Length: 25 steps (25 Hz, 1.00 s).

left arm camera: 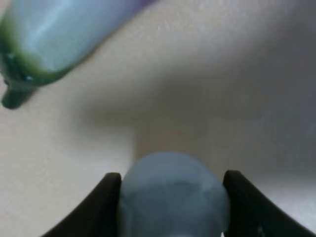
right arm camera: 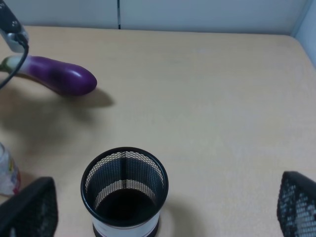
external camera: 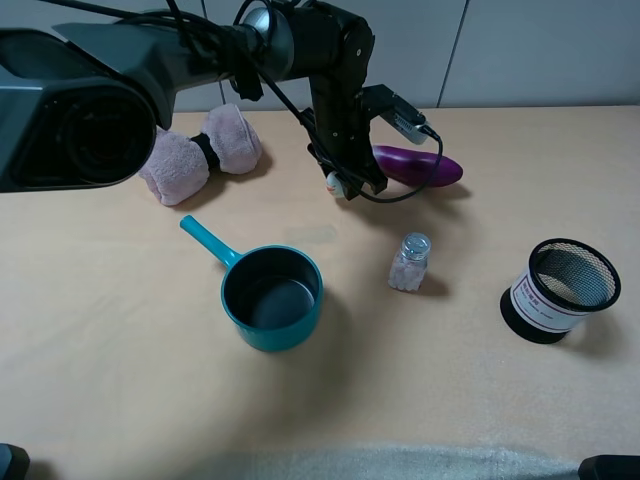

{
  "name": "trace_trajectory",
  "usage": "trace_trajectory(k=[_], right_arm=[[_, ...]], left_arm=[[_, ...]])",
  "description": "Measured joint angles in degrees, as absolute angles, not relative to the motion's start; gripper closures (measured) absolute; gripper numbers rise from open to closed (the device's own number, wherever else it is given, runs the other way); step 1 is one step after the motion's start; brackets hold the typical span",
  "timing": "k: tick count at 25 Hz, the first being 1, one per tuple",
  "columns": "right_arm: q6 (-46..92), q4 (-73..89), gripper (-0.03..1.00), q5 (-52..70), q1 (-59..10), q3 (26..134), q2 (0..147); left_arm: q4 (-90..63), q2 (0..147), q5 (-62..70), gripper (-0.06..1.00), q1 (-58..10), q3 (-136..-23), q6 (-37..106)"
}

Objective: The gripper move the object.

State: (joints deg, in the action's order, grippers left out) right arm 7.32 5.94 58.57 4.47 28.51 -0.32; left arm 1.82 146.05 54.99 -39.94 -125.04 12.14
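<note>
The left tool [external camera: 345,184] reaches across the middle of the counter [external camera: 120,360] and is closed on the duck [external camera: 332,181]. In the left wrist view the duck [left arm camera: 173,197] appears as a pale blue-grey rounded body that fills the gap between the two black fingers [left arm camera: 106,207], and both fingers press against its sides. The pictures do not show whether the duck rests on the counter or is held just above it. The duck lies at the far middle of the counter, just beside the stem end of the purple eggplant [external camera: 420,165], which extends toward the right side. A pink cloth bundle [external camera: 200,150] with a black band around its middle lies to the left of the duck, well apart from it. Nearer the front edge, a teal pot [external camera: 270,297] stands upright with its handle pointing to the far left. A clear salt shaker [external camera: 410,262] stands upright to the right of the pot, between the pot and a black mesh cup [external camera: 560,290]. The right tool [right arm camera: 166,177] is held back on the near side of the mesh cup [right arm camera: 126,192], jaws spread wide and holding nothing.
</note>
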Motion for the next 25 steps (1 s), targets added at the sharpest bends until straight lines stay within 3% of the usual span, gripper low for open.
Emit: trace_trajectory(k=[7,19,25], right_arm=[[7.32,5.94,0.29,58.57,4.47,28.51,-0.32],[7.32,5.94,0.29,58.50,4.47,28.51,-0.32],[7.32,5.94,0.29,58.50,4.47,28.51,-0.32]], left_arm=[[1.82,146.05,56.03,0.48,-39.94,-127.03,10.61],[1.88,146.05,57.65,0.21,-39.99,-127.21,7.96],[3.11,146.05,58.30,0.17,-40.51,-127.21,6.54]])
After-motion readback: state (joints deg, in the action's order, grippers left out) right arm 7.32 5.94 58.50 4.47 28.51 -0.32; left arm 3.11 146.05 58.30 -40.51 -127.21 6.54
